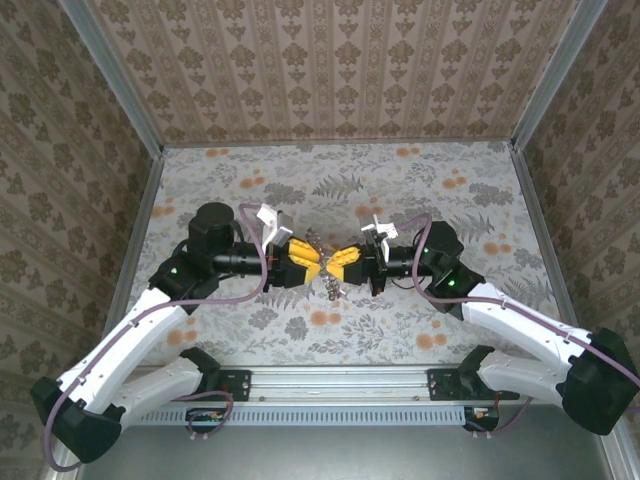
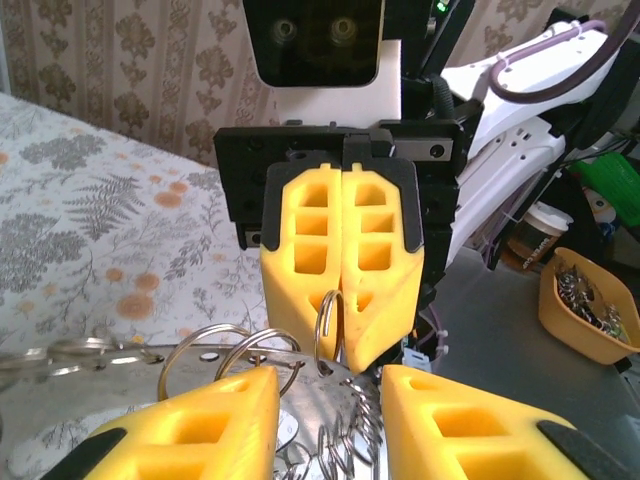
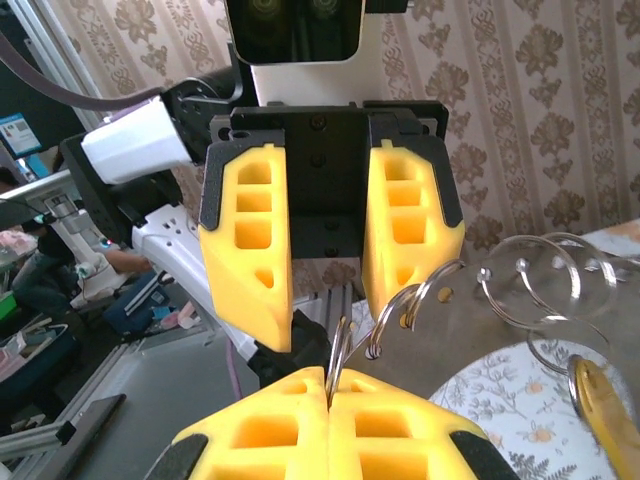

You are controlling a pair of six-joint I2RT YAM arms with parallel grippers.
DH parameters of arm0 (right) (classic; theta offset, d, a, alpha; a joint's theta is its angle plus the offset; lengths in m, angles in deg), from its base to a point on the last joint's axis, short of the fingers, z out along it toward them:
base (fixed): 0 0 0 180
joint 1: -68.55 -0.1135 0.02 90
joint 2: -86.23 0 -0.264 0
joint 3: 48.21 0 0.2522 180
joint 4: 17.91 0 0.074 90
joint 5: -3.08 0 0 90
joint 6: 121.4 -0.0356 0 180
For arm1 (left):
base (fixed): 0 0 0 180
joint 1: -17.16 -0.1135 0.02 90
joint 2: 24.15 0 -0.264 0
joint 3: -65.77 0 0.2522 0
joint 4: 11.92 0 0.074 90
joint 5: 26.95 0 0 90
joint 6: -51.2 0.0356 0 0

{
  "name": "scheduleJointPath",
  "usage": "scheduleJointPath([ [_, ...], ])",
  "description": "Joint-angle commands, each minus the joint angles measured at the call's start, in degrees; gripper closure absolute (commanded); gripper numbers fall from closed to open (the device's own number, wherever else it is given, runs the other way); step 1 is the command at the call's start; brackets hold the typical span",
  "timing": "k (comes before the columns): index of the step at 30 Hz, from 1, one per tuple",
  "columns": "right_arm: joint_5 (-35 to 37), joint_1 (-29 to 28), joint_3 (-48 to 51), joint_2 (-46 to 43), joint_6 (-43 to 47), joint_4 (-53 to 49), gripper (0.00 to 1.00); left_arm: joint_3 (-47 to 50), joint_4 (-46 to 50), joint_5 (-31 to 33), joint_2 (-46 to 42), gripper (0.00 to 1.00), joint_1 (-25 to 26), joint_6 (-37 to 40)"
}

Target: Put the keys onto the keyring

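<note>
Both grippers meet nose to nose above the middle of the table. My right gripper (image 1: 335, 262) (image 2: 345, 345) (image 3: 328, 385) is shut on a small split ring (image 2: 322, 320) (image 3: 340, 350) that stands up from between its yellow fingers. That ring threads a hole in the keyring (image 2: 140, 362) (image 3: 500, 335), a wide grey metal band carrying several more split rings. My left gripper (image 1: 318, 264) (image 2: 330, 400) (image 3: 330, 322) is open, its jaws either side of the band's edge and a dangling cluster of rings (image 1: 328, 286). A key with a yellow tag (image 3: 605, 400) hangs at the band's right.
The flower-print table (image 1: 420, 190) is walled on three sides, with a metal rail (image 1: 330, 385) at the near edge. Off the table, the left wrist view shows an orange tub of metal parts (image 2: 585, 315) and a paper cup (image 2: 540, 225).
</note>
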Motion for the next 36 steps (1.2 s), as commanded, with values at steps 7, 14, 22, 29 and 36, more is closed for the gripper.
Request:
scheduleJointPath([
  [7, -2.0, -1.5, -1.5, 1.8, -3.4, 10.3, 1.00, 1.2, -7.8, -1.3, 1.4, 0.75, 1.4, -3.5],
  [14, -1.4, -1.9, -1.3, 2.4, -3.8, 11.8, 1.00, 1.0, -9.3, -1.3, 2.4, 0.88, 2.0, -4.2],
  [22, 1.7, -1.9, -1.2, 1.7, -2.2, 9.3, 0.91, 1.0, -8.3, -0.7, 2.1, 1.00, 2.2, -2.9],
  [29, 10.2, -0.3, -2.6, -7.6, 11.4, -20.4, 0.38, -5.8, 12.1, 4.4, 2.1, 1.00, 2.0, 9.2],
  [36, 12.1, 0.9, -4.9, -7.9, 16.1, -30.3, 0.41, -14.3, 28.2, 5.6, 7.6, 1.00, 4.1, 19.5],
])
